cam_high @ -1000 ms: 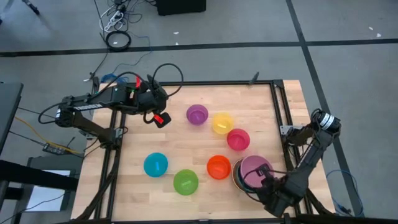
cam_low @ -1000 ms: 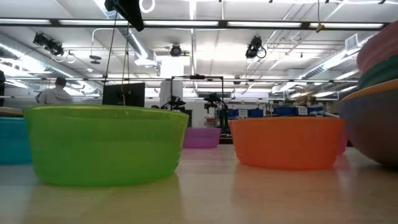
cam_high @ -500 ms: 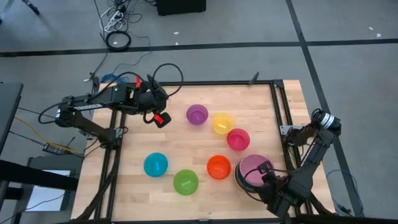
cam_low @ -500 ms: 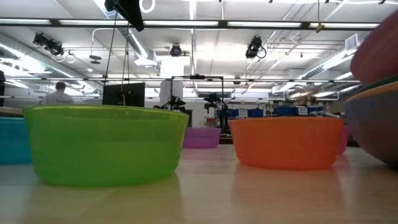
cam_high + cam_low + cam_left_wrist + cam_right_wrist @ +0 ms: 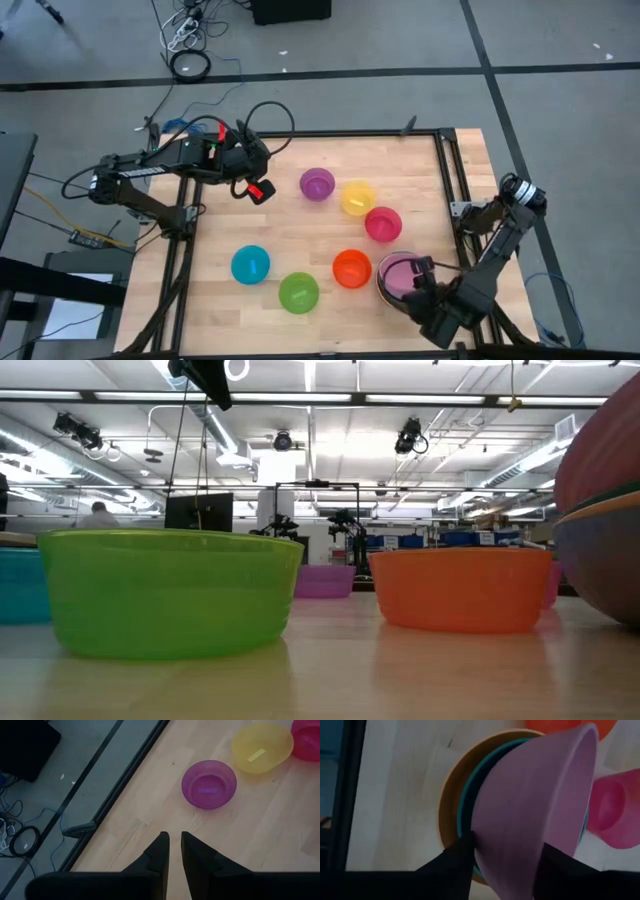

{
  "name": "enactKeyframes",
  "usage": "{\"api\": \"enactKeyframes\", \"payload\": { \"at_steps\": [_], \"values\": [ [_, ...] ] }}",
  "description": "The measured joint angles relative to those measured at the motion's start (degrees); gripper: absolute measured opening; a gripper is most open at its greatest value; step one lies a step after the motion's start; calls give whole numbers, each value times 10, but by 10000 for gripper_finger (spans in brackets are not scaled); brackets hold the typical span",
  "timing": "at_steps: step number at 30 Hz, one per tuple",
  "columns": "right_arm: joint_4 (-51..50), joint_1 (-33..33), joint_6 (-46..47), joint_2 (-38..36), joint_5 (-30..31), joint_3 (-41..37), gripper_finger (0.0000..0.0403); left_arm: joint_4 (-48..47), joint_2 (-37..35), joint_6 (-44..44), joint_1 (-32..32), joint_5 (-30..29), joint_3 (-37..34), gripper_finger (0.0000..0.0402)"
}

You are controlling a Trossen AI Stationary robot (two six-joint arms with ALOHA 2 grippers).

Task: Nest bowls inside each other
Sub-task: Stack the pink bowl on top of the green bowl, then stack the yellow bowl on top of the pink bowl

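A mauve bowl (image 5: 535, 805) stands tipped on edge in a stack (image 5: 400, 278) at the table's near right, inside a teal bowl (image 5: 470, 795) that sits in a tan one (image 5: 445, 810). My right gripper (image 5: 420, 280) is above it, fingers apart, with the bowl's wall between them. Purple (image 5: 317, 184), yellow (image 5: 356, 197), pink (image 5: 383, 224), orange (image 5: 351, 268), green (image 5: 298, 292) and blue (image 5: 250, 265) bowls rest upright on the wood. My left gripper (image 5: 173, 840) hovers at the far left, fingers slightly apart with nothing between. My right gripper comes steeply from above, its two fingers (image 5: 462, 855) standing on either side of the mauve bowl's outer wall (image 5: 510, 850) near its raised rim. One finger lies against the wall; whether both touch it, I cannot tell. The bowl is tilted, its lower part inside the teal bowl.
The low view shows the green bowl (image 5: 170, 590) and the orange bowl (image 5: 462, 588) close up, with the stack (image 5: 600, 550) at the right. Metal frame rails (image 5: 445, 200) run along the table's left and right sides. Bare wood lies at the table's near left.
My right gripper has risen a little over the stack and rolled. The mauve bowl has tipped: one side of its rim has lifted out of the teal bowl while its lower part stays in the stack.
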Motion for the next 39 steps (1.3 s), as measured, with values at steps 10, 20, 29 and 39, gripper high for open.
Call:
{"api": "enactKeyframes", "payload": {
  "at_steps": [10, 20, 29, 39],
  "values": [
    [23, -22, 22, 0, -68, 0, 204, 0, 0, 1, 0, 0, 0, 57],
    [-16, 26, 78, -32, -176, 0, 217, -1, 0, 2, 0, 1, 0, 57],
    [-69, 100, 249, -81, -21, 40, 198, -1, 0, 2, 0, -3, 0, 57],
    [-93, -30, 293, -120, 517, 35, 176, 25, 2, 3, 0, -15, 0, 57]
  ]
}}
